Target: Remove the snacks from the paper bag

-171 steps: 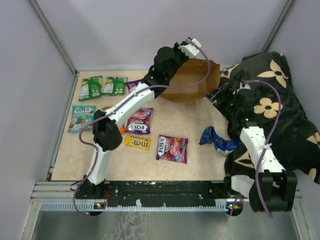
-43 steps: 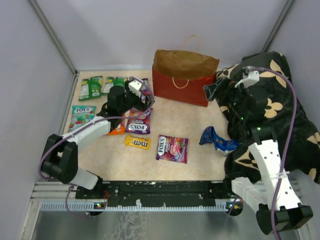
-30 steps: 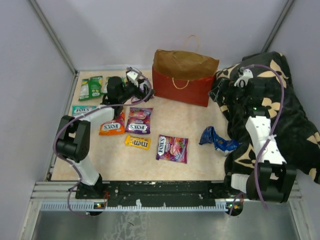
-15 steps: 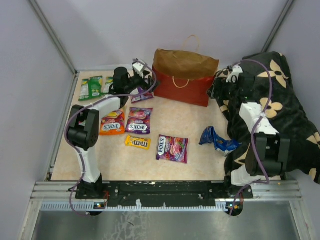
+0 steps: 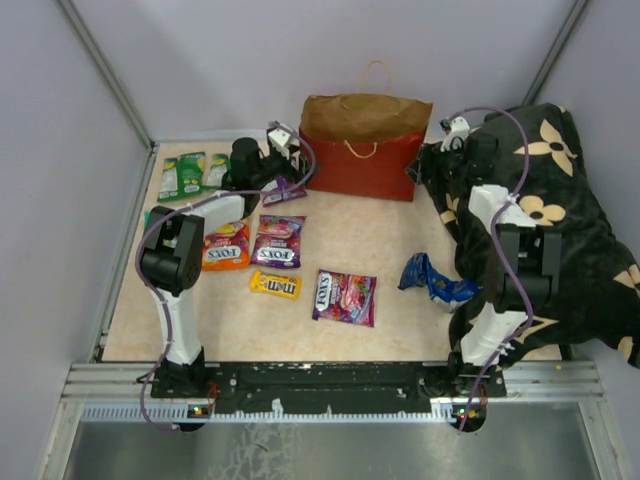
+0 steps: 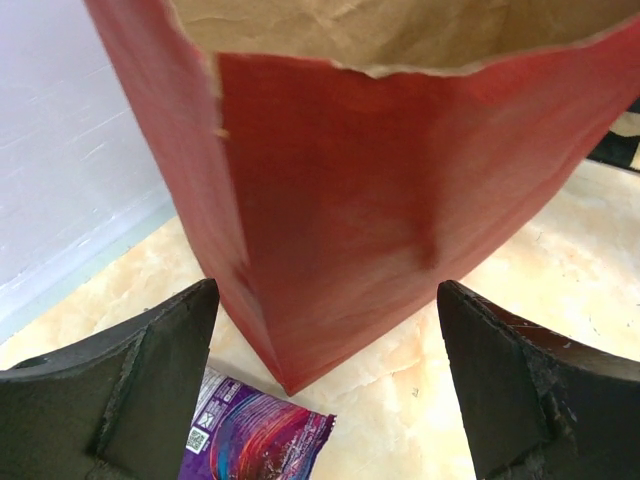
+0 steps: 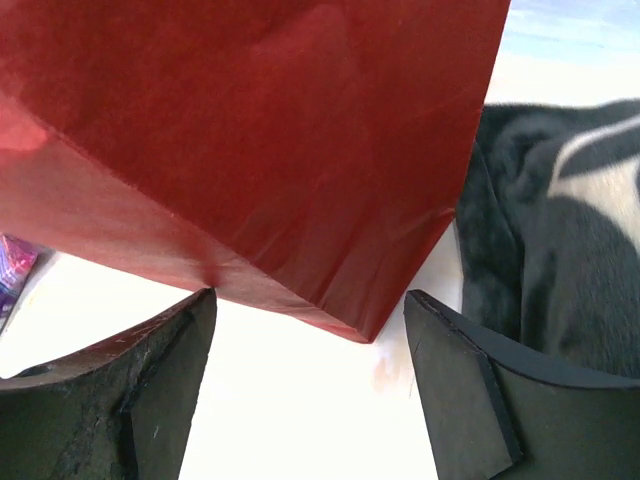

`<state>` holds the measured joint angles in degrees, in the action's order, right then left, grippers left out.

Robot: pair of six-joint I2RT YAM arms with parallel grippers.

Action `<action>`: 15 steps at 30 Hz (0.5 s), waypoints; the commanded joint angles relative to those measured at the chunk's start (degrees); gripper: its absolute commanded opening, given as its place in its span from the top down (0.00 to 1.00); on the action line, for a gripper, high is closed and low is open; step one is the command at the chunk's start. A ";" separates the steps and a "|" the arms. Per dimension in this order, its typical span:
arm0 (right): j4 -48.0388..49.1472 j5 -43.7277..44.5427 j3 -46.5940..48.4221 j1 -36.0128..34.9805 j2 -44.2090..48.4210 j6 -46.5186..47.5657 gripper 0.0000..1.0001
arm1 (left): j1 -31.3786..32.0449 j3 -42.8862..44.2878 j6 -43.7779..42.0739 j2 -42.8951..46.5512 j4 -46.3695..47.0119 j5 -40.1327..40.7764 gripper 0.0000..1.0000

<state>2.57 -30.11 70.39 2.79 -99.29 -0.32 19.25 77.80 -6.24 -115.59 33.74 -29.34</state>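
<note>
The paper bag (image 5: 365, 150) stands upright at the back, brown above and red below, handles up. My left gripper (image 5: 292, 152) is open just off the bag's left end; in the left wrist view the bag's red corner (image 6: 380, 200) stands ahead of the open gripper (image 6: 325, 390), above a purple packet (image 6: 250, 440). My right gripper (image 5: 424, 168) is open at the bag's right end, and its wrist view shows the bag's bottom corner (image 7: 250, 130) ahead of the gripper (image 7: 310, 390). Several snacks lie on the table: green packets (image 5: 180, 176), an orange one (image 5: 225, 247), a yellow one (image 5: 275, 285), purple ones (image 5: 345, 297), and a blue chip bag (image 5: 436, 281).
A black pillow with cream flowers (image 5: 565, 220) fills the right side, close behind my right arm and touching the blue chip bag's side. Grey walls close the back and both sides. Bare table (image 5: 370, 235) lies between the bag and the front packets.
My left arm has come forward from over the bag to its left end, and my right arm has reached slightly further back at its right end. The bag now stands slightly further back.
</note>
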 commanded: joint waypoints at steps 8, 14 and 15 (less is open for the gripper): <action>8.09 -13.31 15.90 -0.24 -12.43 0.24 0.25 | -0.09 0.07 -0.70 0.24 2.83 1.74 0.04; 5.22 -10.61 22.92 -0.28 -15.62 -1.17 0.21 | -0.11 3.68 -1.25 -1.49 -0.07 1.47 0.04; 4.80 -9.53 23.58 -0.24 -15.67 -1.74 0.20 | -0.09 4.74 -1.23 -2.02 -0.71 1.38 0.04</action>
<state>6.22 -40.82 89.03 2.79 -114.87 -0.64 19.25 78.39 -6.57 -115.96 34.00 -27.64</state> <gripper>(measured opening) 0.786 0.958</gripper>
